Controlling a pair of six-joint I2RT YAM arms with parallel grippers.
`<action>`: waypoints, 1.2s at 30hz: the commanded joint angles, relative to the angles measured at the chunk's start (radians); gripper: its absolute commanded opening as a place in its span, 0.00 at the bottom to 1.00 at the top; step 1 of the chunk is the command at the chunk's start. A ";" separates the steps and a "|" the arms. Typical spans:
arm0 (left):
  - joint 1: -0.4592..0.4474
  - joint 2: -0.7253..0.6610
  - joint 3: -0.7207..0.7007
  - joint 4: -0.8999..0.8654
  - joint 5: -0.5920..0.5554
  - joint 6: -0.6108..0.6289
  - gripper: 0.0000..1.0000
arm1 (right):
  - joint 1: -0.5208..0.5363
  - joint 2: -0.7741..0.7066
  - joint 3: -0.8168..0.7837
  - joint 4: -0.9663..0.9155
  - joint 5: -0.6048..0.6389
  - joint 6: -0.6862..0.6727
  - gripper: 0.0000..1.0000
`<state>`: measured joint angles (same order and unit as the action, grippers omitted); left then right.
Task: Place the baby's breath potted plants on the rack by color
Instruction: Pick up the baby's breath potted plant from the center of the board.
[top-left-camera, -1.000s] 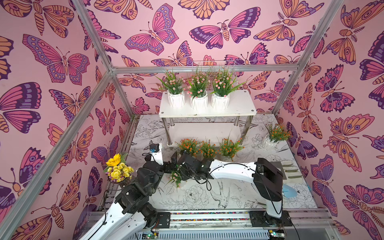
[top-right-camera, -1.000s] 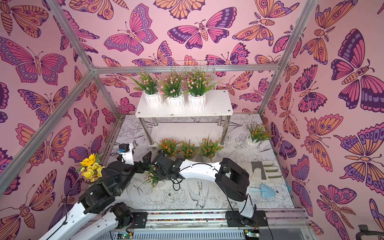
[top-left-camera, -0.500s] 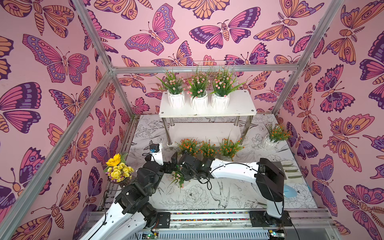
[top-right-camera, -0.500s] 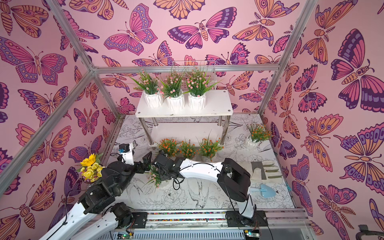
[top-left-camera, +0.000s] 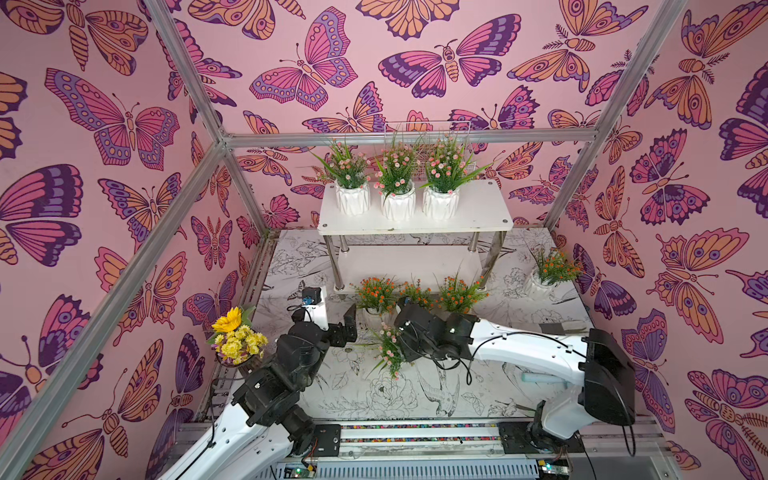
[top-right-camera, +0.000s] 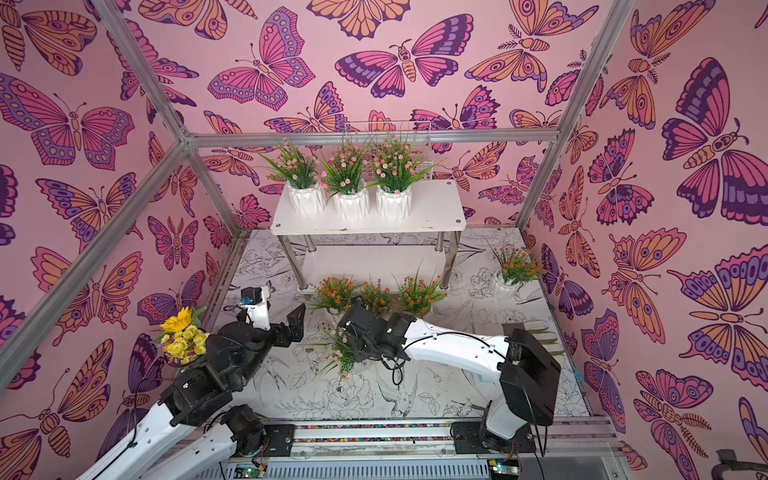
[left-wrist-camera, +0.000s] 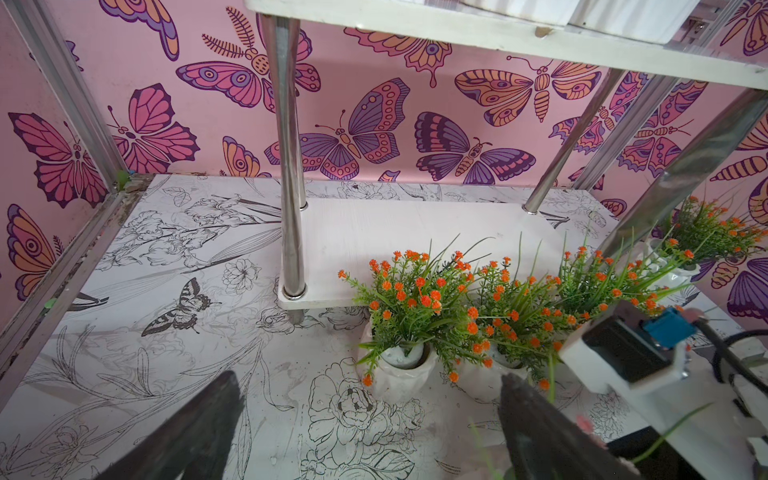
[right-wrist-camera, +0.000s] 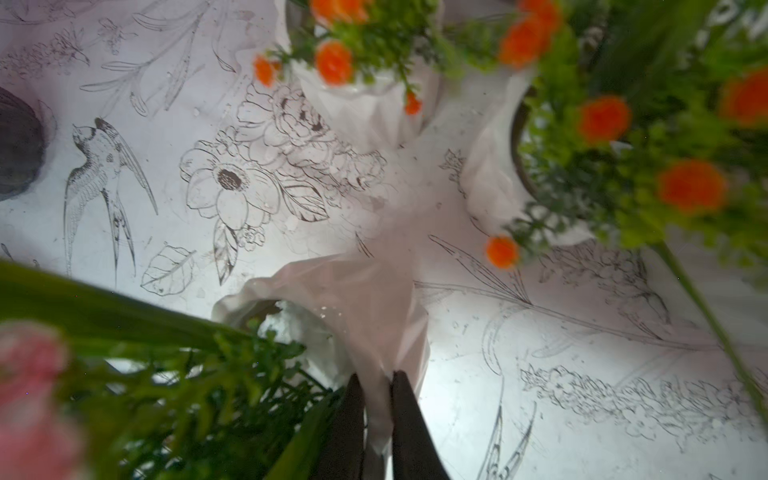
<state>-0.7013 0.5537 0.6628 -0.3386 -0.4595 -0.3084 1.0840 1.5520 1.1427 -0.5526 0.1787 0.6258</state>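
right gripper: my fingers are pinched tight on the white rim of a pink plant (its sprigs lean toward the camera).
left gripper: jaws spread wide, holding nothing, just beside the held plant.
table: the held pot is low over it, near the front; i cannot tell if it touches.
three orange plants: in a row on the table, just in front of the rack.
fourth orange plant: alone on the table, far right.
rack: three pink-flowered pots stand side by side on its top board.
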 joint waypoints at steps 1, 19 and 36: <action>-0.001 0.006 -0.021 0.017 0.015 -0.003 0.97 | -0.039 -0.105 -0.034 -0.015 -0.008 0.009 0.00; 0.000 0.183 0.027 0.110 0.379 0.096 0.94 | -0.363 -0.364 0.161 -0.342 -0.162 -0.170 0.00; 0.000 0.207 0.028 0.112 0.428 0.116 0.94 | -0.659 -0.274 0.683 -0.660 -0.291 -0.314 0.00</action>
<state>-0.7013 0.7704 0.6804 -0.2539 -0.0452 -0.2092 0.4583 1.2663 1.7454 -1.1881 -0.0570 0.3439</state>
